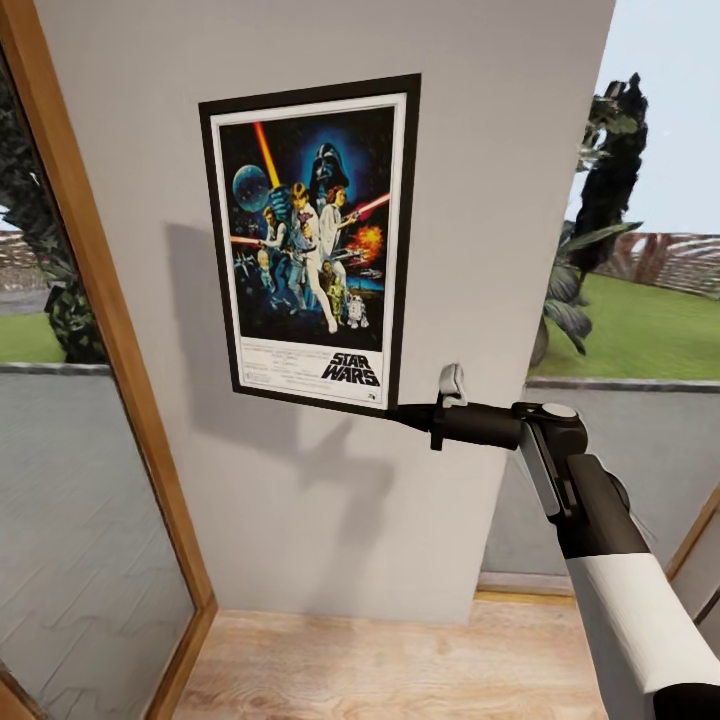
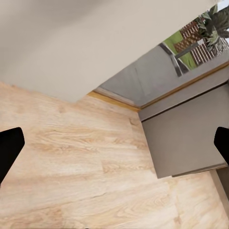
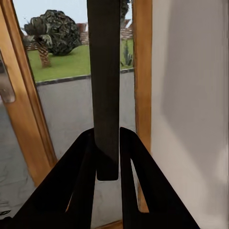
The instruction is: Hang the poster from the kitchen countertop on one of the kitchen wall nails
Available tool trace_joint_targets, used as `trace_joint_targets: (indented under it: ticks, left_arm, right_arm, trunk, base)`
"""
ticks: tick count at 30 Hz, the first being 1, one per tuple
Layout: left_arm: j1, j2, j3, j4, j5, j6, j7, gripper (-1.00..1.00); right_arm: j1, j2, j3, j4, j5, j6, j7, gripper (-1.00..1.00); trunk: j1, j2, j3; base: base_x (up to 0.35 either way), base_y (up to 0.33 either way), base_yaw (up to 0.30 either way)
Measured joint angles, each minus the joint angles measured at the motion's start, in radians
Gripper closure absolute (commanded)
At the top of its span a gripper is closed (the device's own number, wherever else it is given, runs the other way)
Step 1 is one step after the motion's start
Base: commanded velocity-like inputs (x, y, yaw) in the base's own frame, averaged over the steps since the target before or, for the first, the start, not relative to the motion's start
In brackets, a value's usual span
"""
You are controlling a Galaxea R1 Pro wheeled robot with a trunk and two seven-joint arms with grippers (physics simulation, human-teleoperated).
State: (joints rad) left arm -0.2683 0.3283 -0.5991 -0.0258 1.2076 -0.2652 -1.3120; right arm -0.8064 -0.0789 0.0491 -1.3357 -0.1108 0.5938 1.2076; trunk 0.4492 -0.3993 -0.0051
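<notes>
Head view: the poster (image 1: 310, 240) is held upright just in front of the grey wall (image 1: 500, 200), slightly tilted, its shadow cast on the wall to the lower left. The right end effector (image 1: 400, 412) reaches in from the right and meets the poster at its lower right corner, so the poster extends up and to the left from the grip point. The right arm (image 1: 620, 560) runs from lower right up to that corner.

Right wrist view: the poster (image 3: 106, 86) is seen edge-on as a dark strip running away from the camera between the two fingers (image 3: 78, 176). The right end effector (image 3: 108, 157) is clamped on the poster's edge, one finger on each face. The wall (image 3: 191, 95) lies just beside the strip; a wood-framed window (image 3: 28, 119) with a lawn and tree behind it sits on the other side.

Left wrist view: the left end effector (image 2: 114, 148) has its fingers (image 2: 9, 148) spread well apart, holding nothing, over the wooden floor (image 2: 86, 181) near a grey cabinet (image 2: 191, 138).
</notes>
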Motion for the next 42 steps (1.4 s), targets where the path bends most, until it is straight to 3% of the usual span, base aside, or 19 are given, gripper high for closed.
trace_joint_targets:
  ticks: [42]
  left_arm:
    - [0.0,0.001,0.0,0.0,0.0,0.0,0.0,-1.0]
  right_arm:
    - [0.0,0.0,0.0,0.002,-0.003,0.0,0.007,1.0]
  trunk:
    - [0.0,0.0,0.0]
  base:
    - [0.015,0.0,0.0]
